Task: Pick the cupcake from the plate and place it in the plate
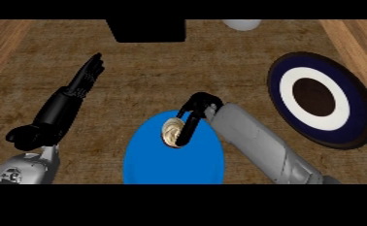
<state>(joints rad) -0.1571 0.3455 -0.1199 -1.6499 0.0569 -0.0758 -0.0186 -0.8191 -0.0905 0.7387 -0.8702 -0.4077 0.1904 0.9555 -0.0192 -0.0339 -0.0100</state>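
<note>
A cupcake (pixel 171 132) with pale swirled frosting sits on the far part of the blue plate (pixel 174 164) at the lower middle. My right hand (pixel 195 113) comes in from the lower right and curls round the cupcake, fingers on its right side. A second plate (pixel 317 97), dark blue with a white ring and dark centre, lies at the right. My left hand (pixel 77 90) rests at the left, fingers straight and pointing away, holding nothing.
A black box (pixel 147 30) stands at the back middle, and a white rounded object (pixel 241 24) sits at the back right. Wooden edges border the brown counter at left and right.
</note>
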